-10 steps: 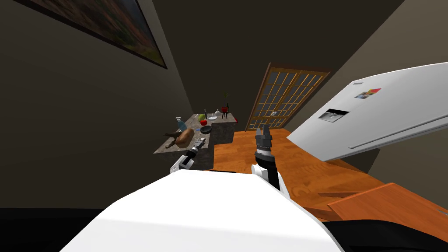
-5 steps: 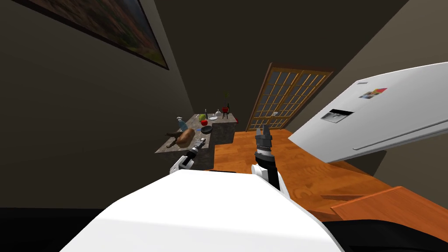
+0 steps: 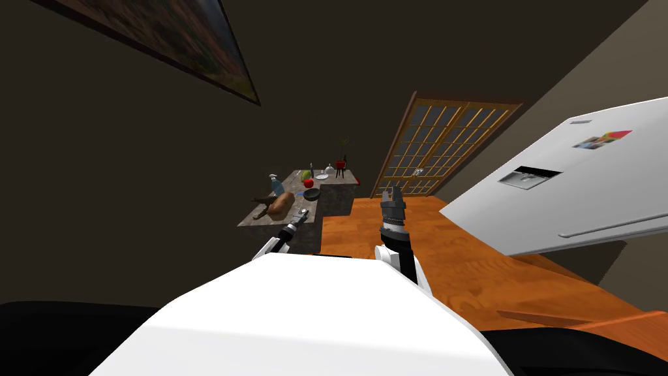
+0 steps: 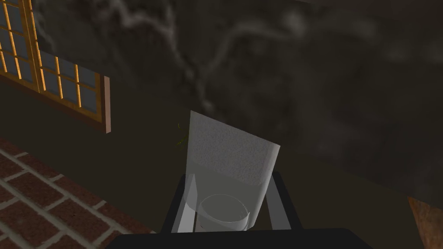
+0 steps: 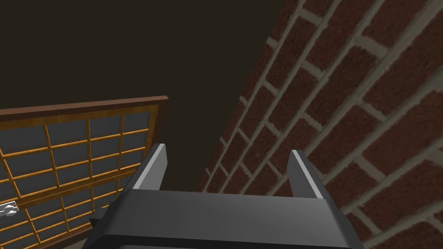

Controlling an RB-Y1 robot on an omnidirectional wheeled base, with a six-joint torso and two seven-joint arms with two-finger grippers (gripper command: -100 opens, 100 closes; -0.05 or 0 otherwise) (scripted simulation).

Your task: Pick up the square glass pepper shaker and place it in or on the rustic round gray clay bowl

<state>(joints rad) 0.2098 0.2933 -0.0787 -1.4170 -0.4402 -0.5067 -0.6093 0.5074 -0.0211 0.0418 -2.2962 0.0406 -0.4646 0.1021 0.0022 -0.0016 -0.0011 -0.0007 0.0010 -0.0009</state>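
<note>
My left gripper is shut on the square glass shaker, a clear block with a frosted upper part and a round base; the fingers press its sides. In the head view this gripper is held out low at the near end of a grey stone counter. The dark round bowl sits on that counter, beyond the gripper and slightly right. My right gripper is raised over the wooden floor, and the right wrist view shows it open with nothing between its fingers.
The counter also carries a brown loaf-like thing, a blue bottle, a red apple, a plate and a red pot on a stand. A lattice door stands behind. A white fridge is at the right.
The whole head view has shifted: I have turned, so the fridge and door slid right and the counter moved slightly right. Both grippers keep their pose.
</note>
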